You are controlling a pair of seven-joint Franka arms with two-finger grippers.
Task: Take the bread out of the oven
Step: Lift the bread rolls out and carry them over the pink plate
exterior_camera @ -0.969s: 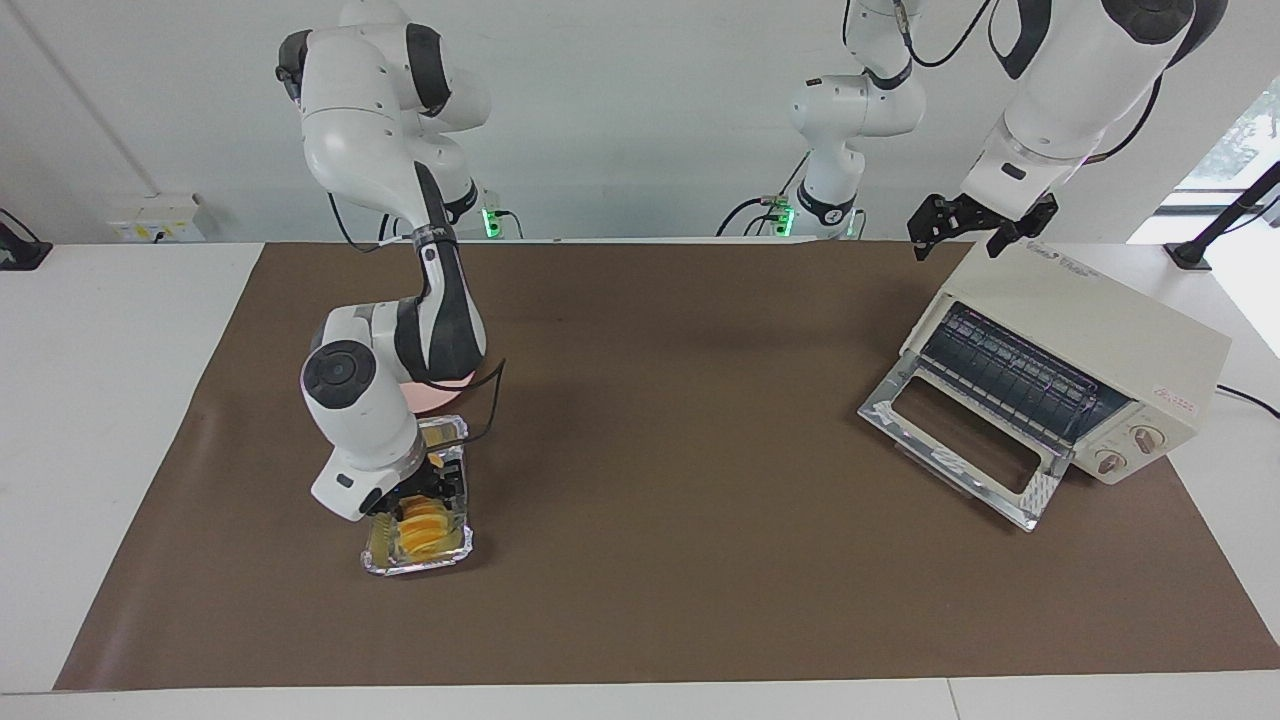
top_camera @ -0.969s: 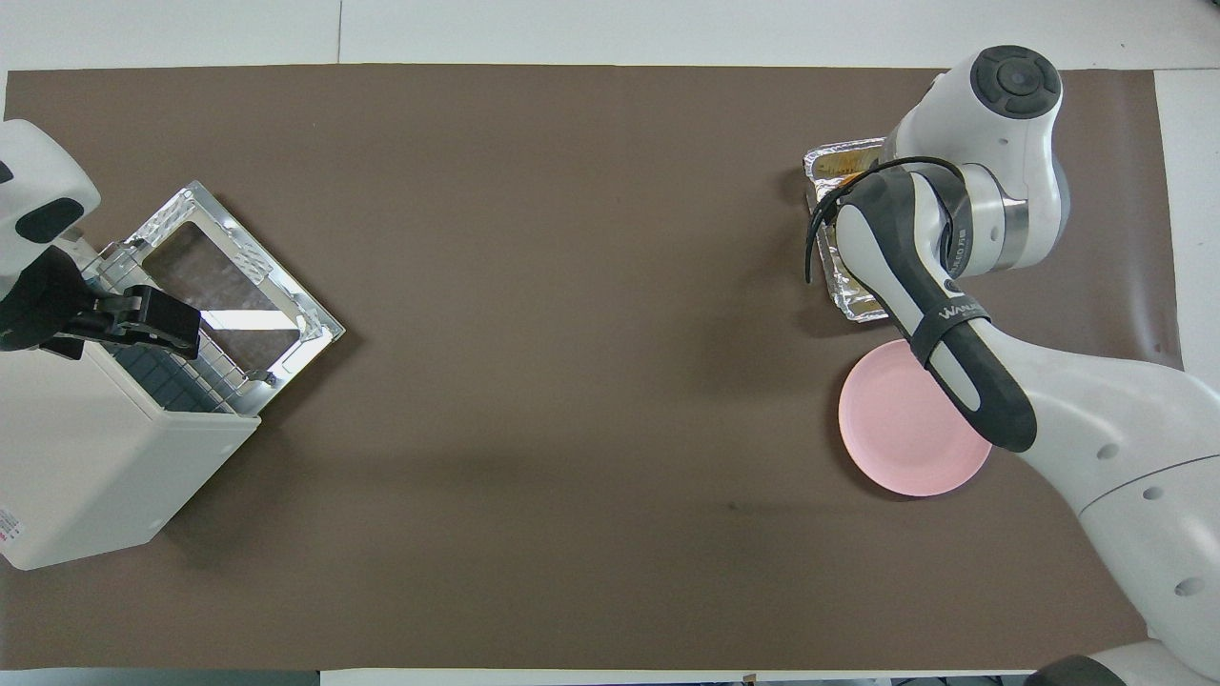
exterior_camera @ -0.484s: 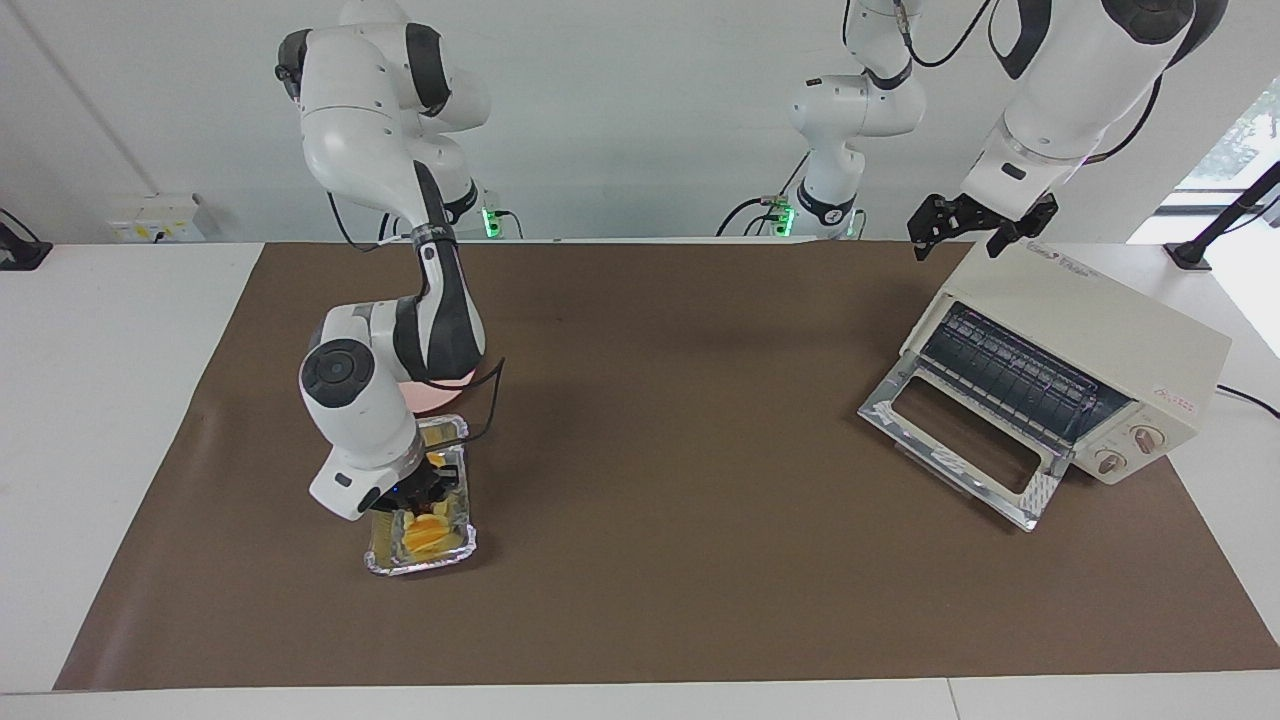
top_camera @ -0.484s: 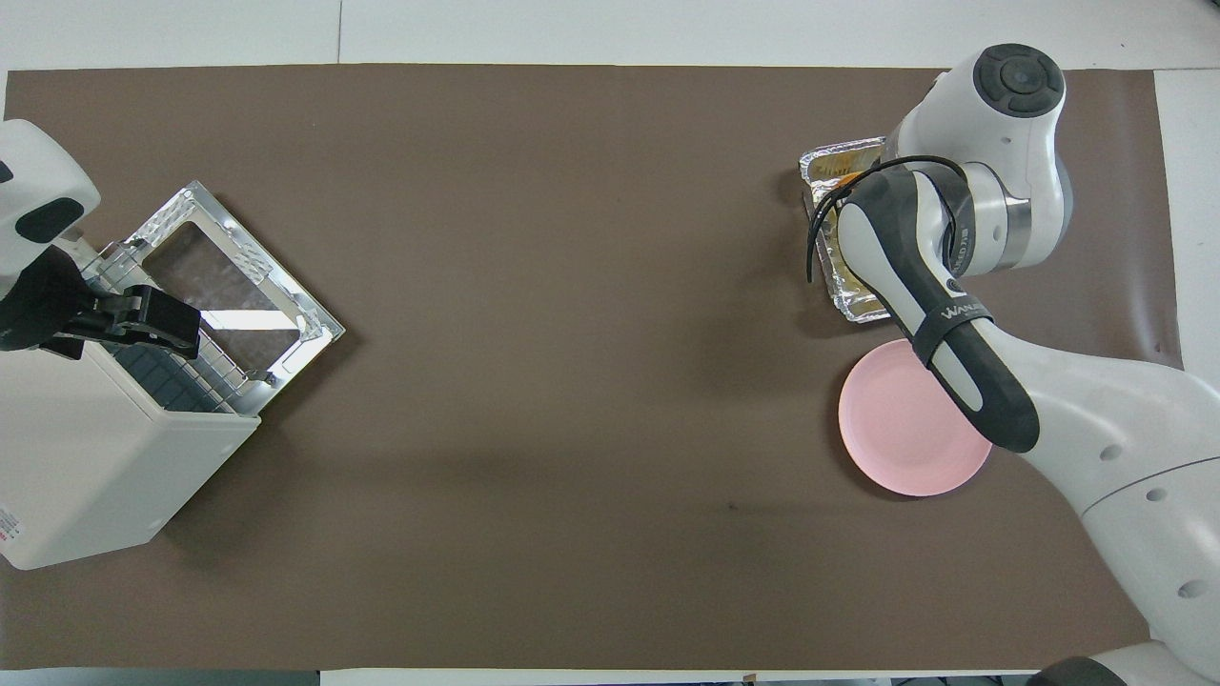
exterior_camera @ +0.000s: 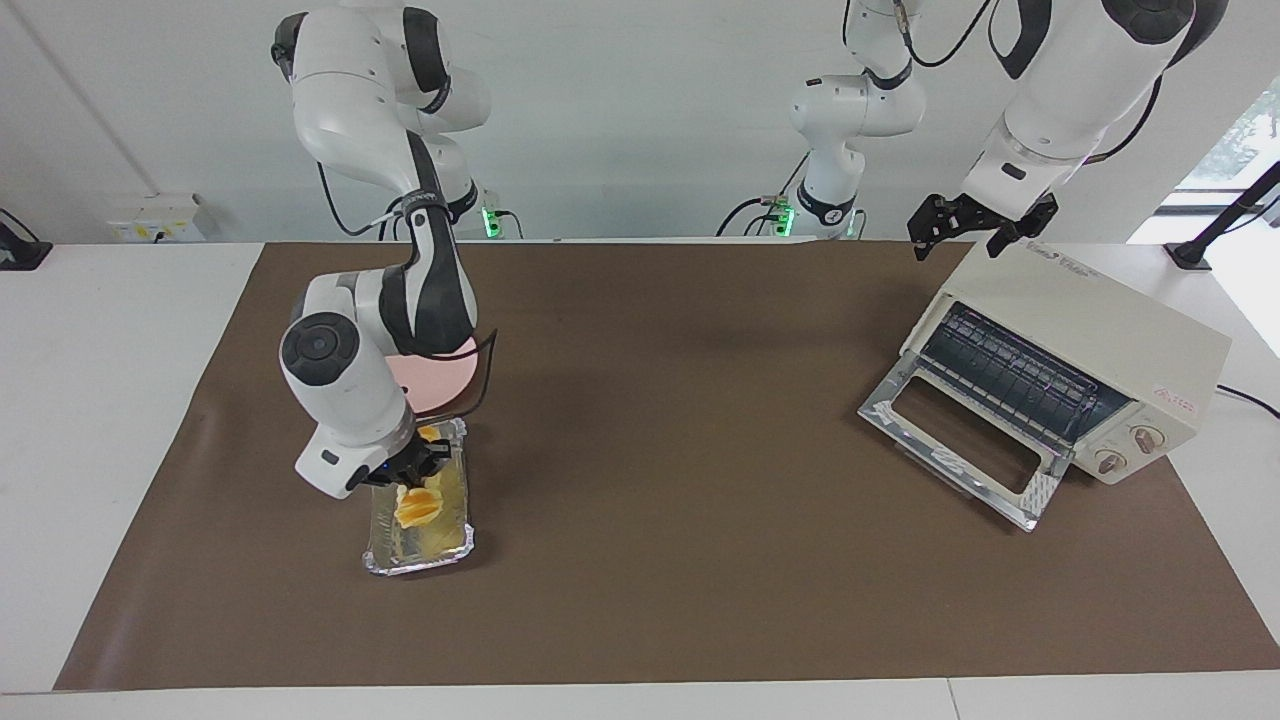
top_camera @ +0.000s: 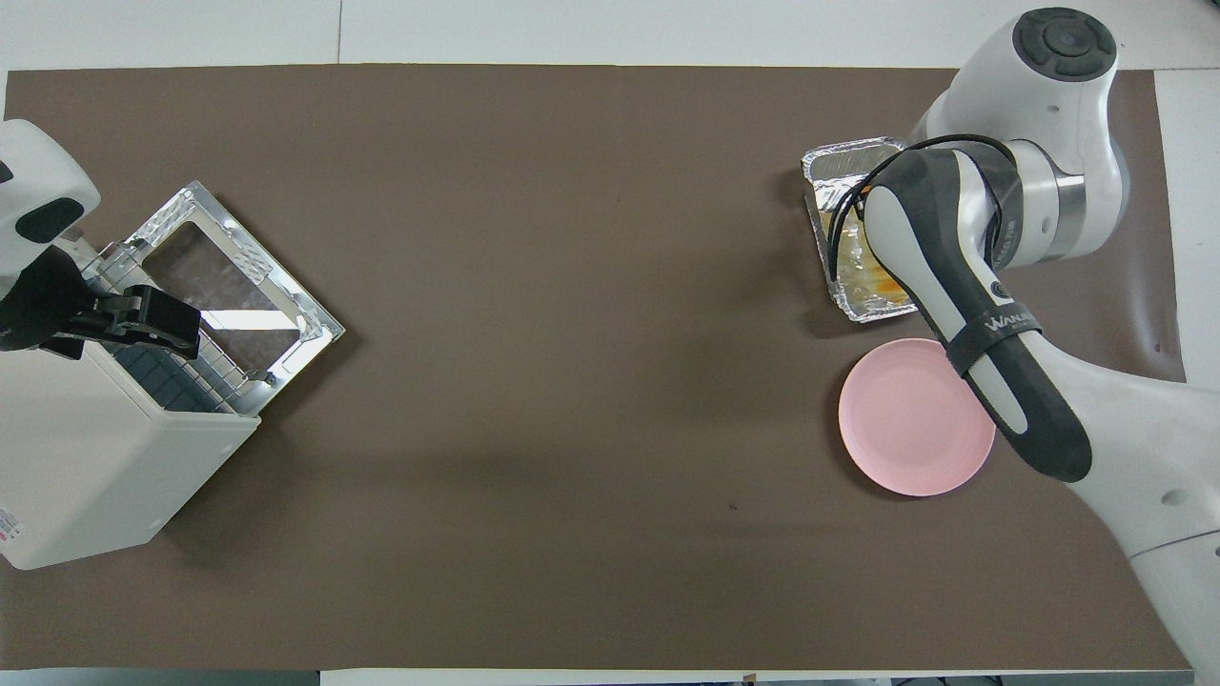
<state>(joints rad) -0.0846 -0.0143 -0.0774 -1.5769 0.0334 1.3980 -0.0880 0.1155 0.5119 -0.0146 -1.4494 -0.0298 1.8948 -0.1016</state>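
My right gripper [exterior_camera: 415,472] hangs over the crinkled foil tray [exterior_camera: 392,552], closed on the bread [exterior_camera: 418,503], which hangs from my fingers with its lower end over the tray's inside; from the facing view I cannot tell whether that end still touches the foil. From overhead my own forearm and wrist cover the grip completely, so there I see neither the gripper nor the loaf itself, only the tray [top_camera: 839,164] with yellowish smears on its floor and its end toward the right arm's end of the table lost under my arm. The pink plate [top_camera: 905,419] lies just beside the tray, nearer to the robots; my arm cuts off one edge of it from above, and in the facing view only a slice of the plate [exterior_camera: 435,385] shows under my elbow. My left gripper [exterior_camera: 978,222] waits over the top corner of the oven [exterior_camera: 1090,330], and its fingers stand apart with nothing between them; overhead, the gripper [top_camera: 157,319] shows as dark fingers over the oven's mouth, the arm cropped by the picture's edge. The oven [top_camera: 95,457] sits at the left arm's end of the table, well apart from the tray, with its glass door [exterior_camera: 960,445] folded down flat onto the brown mat [exterior_camera: 680,480]. The dark wire rack [exterior_camera: 1015,375] is visible inside, though the deeper part of the cavity is too shadowed to make out.
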